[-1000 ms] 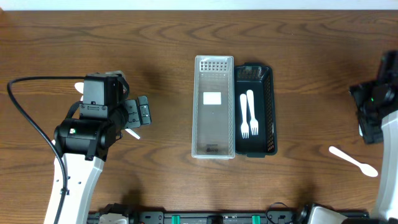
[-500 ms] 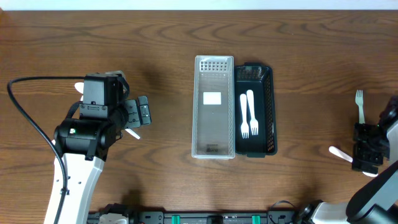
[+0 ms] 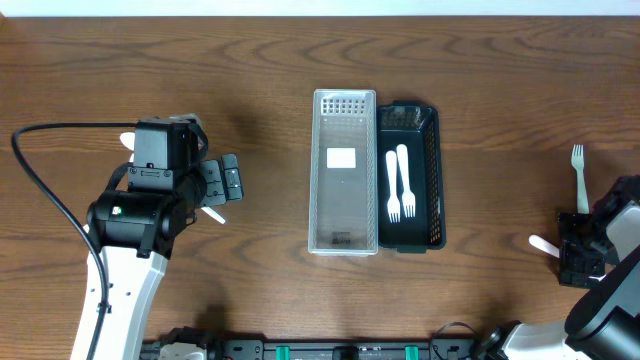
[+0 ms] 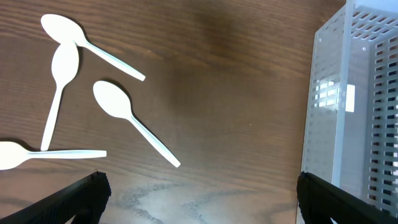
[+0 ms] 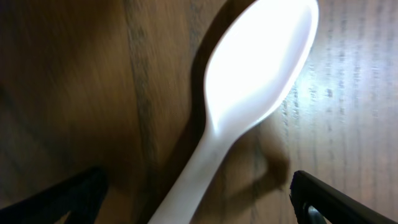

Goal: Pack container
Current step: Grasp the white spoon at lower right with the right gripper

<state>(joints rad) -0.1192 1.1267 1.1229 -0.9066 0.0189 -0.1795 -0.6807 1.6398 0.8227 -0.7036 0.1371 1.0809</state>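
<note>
The right hand (image 5: 196, 208) stood low over the worktop (image 3: 480, 80) near its right edge, its fingers spread wide and holding nothing. A white spoon (image 5: 249, 93) lay flat on the wood between the two fingers, its bowl pointing away from the wrist and its handle running back toward the middle of the gap. Whether either finger touched it could not be told. From overhead only one end of that spoon showed, just left of the hand. A loose fork (image 3: 578, 170) lay near, farther up the worktop.

The left hand (image 4: 199, 208) was also wide and empty, with four spoons (image 4: 113, 101) ahead to its left and the clear container (image 3: 344, 172) to its right. Just beside that container, the black basket (image 3: 410, 120) held two forks (image 3: 400, 185).
</note>
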